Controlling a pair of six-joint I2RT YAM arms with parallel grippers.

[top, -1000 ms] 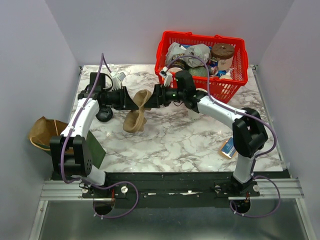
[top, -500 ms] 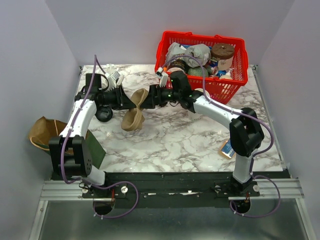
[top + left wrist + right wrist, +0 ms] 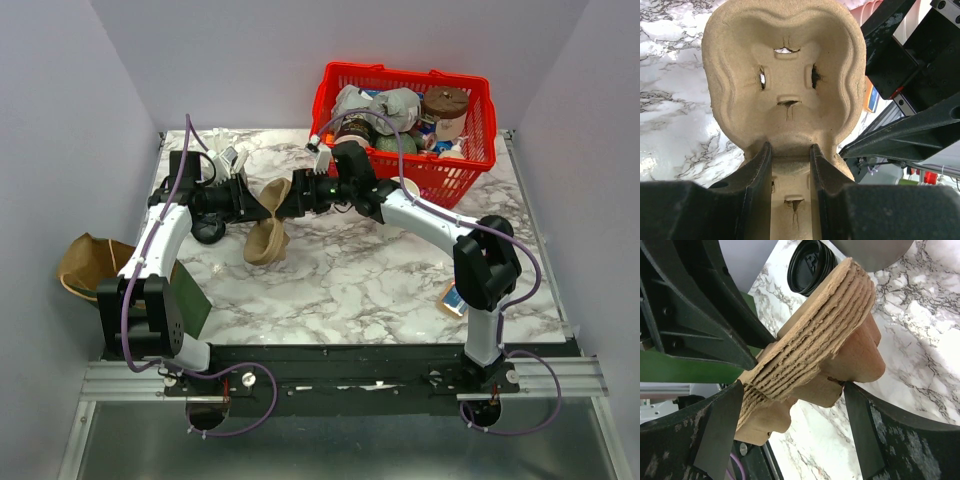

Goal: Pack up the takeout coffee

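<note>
Carrier stack (image 3: 810, 355) | left fingers (image 3: 757, 180) clamp it | right fingers (image 3: 860, 425) straddle, grip unclear (layers: right wrist only)

Your left arm (image 3: 160, 235) and right arm (image 3: 430, 215) match: white shells on the long links, black housings at every joint, black blocks at the bases. A thin purple cable (image 3: 188, 130) runs along each one and coils by its base. The left gripper (image 3: 789, 150) has smooth matte black fingers (image 3: 755, 180) with rounded inner edges; the right gripper (image 3: 792, 387) has broad black fingers (image 3: 715, 435), scuffed and dusted grey.
</note>
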